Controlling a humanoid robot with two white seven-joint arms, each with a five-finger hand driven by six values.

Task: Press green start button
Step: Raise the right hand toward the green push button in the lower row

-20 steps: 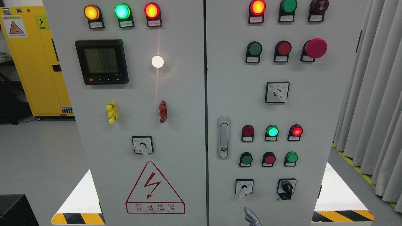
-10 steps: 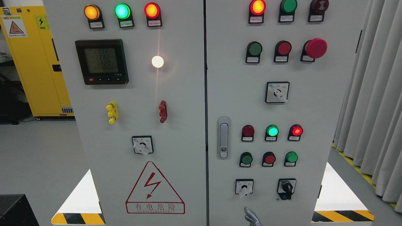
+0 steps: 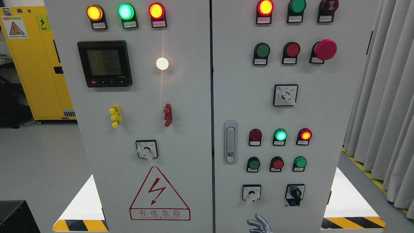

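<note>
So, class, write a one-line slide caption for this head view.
A robot hand rises at the bottom edge of a grey electrical control cabinet, below rows of green buttons, red buttons and lit indicator lamps.

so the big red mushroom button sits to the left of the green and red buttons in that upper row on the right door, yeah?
Not quite. In the head view the big red mushroom button sits to the right of the green button and red button, at the right end of that upper row on the right door. The rest is correct.
</note>
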